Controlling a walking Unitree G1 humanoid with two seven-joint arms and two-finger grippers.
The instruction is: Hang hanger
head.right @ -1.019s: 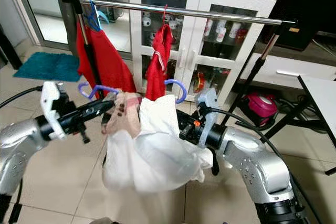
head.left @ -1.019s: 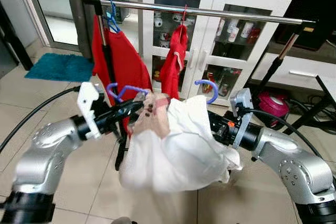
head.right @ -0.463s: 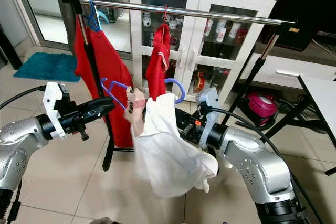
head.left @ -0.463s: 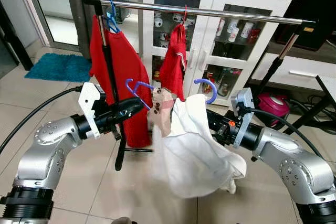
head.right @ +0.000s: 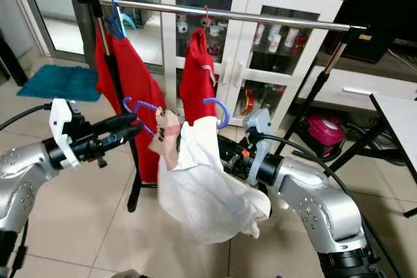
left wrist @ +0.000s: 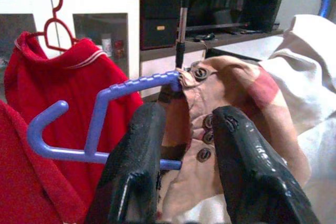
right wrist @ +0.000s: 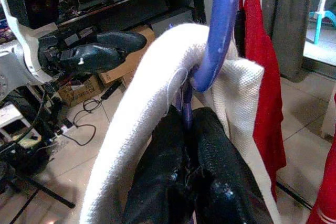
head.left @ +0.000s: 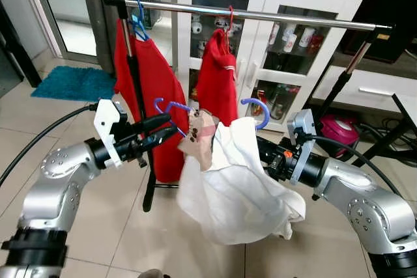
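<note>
Two red garments [head.left: 146, 89] hanging on one chrome rail [head.left: 260, 15], one purple hanger [head.left: 254, 110] carrying one white garment [head.left: 238, 190] below the rail: right gripper [right wrist: 186, 129] clamped on the hanger's stem, left gripper [left wrist: 181, 124] parted around the hanger's far arm at a beige collar [left wrist: 231, 108].

Glossy ribbed blue plastic on the hanger [left wrist: 100, 124], soft woven white cloth [head.left: 238, 190] draped off it. Behind, a polished metal rail [head.left: 260, 15], matt red knit garments [head.left: 218, 83], glossy floor tiles [head.left: 78, 122].
</note>
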